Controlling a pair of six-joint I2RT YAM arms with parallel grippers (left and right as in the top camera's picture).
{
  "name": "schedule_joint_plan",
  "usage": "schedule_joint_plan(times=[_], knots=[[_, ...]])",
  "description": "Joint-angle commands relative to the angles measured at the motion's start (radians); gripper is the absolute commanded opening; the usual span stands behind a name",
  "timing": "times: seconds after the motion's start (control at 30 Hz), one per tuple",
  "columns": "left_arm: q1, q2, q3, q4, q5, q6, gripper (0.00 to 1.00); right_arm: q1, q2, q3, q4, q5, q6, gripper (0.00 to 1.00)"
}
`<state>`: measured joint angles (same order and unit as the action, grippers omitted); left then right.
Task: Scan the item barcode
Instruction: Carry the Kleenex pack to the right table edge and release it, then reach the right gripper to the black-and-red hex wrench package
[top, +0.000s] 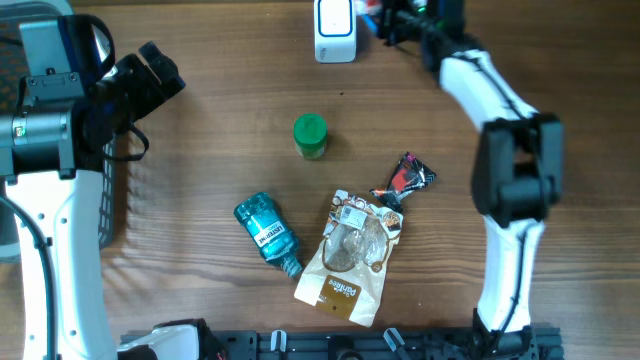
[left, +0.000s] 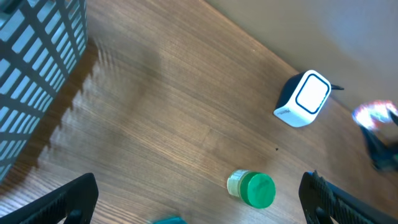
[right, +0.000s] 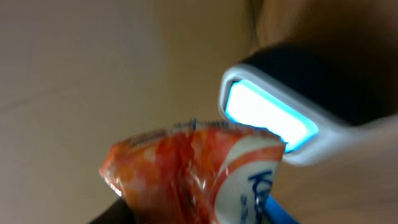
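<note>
An orange-and-white snack packet (right: 199, 174) with blue lettering is pinched in my right gripper (right: 193, 214), which is shut on its lower part. Its top edge stands just in front of the lit window of the white scanner (right: 273, 112). From overhead, the right gripper (top: 385, 20) is at the far table edge, right beside the scanner (top: 335, 30), and only a red bit of the packet (top: 371, 12) shows. No barcode is readable. My left gripper (left: 199, 208) hangs wide open and holds nothing, above the table near the basket (top: 112, 195).
A green-capped jar (top: 310, 136) stands mid-table. Nearer the front are a teal bottle (top: 266, 232), a brown pouch (top: 350, 258) and a black-and-red wrapper (top: 405, 178). The slatted basket (left: 31, 74) stands at the left.
</note>
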<state>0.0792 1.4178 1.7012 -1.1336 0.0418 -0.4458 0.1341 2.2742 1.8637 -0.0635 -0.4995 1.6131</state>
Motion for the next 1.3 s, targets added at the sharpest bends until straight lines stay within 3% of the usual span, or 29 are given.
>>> schedule_joint_plan(times=[0.0,0.13,0.23,0.3,0.5,0.67,0.7,0.73,0.77,0.87,1.1,1.27], knots=[[0.005,0.004,0.005,0.002,-0.01,0.013,1.0,-0.046,-0.337,0.024,-0.304,0.393,-0.424,0.24],[0.005,0.004,0.005,0.002,-0.01,0.013,1.0,-0.072,-0.519,0.024,-0.745,1.013,-0.539,0.34],[0.005,0.004,0.005,0.002,-0.01,0.013,1.0,-0.142,-0.539,0.018,-0.994,1.213,-0.539,0.34],[0.005,0.004,0.005,0.002,-0.01,0.013,1.0,-0.214,-0.528,-0.026,-1.051,1.238,-0.54,0.34],[0.005,0.004,0.005,0.002,-0.01,0.013,1.0,-0.465,-0.461,-0.301,-0.924,1.123,-0.542,0.37],[0.005,0.004,0.005,0.003,-0.01,0.013,1.0,-0.613,-0.388,-0.451,-0.697,0.921,-0.67,0.4],[0.005,0.004,0.005,0.002,-0.01,0.013,1.0,-0.623,-0.375,-0.452,-0.692,0.887,-0.668,0.49],[0.005,0.004,0.005,0.002,-0.01,0.013,1.0,-0.629,-0.361,-0.452,-0.675,0.859,-0.669,0.73],[0.005,0.004,0.005,0.002,-0.01,0.013,1.0,-0.629,-0.348,-0.452,-0.658,0.84,-0.671,0.89],[0.005,0.004,0.005,0.002,-0.01,0.013,1.0,-0.628,-0.343,-0.447,-0.644,0.822,-0.671,0.99],[0.005,0.004,0.005,0.002,-0.01,0.013,1.0,-0.592,-0.564,-0.188,-0.829,0.64,-0.797,1.0],[0.005,0.004,0.005,0.002,-0.01,0.013,1.0,-0.375,-0.737,-0.157,-1.009,0.436,-0.876,1.0]])
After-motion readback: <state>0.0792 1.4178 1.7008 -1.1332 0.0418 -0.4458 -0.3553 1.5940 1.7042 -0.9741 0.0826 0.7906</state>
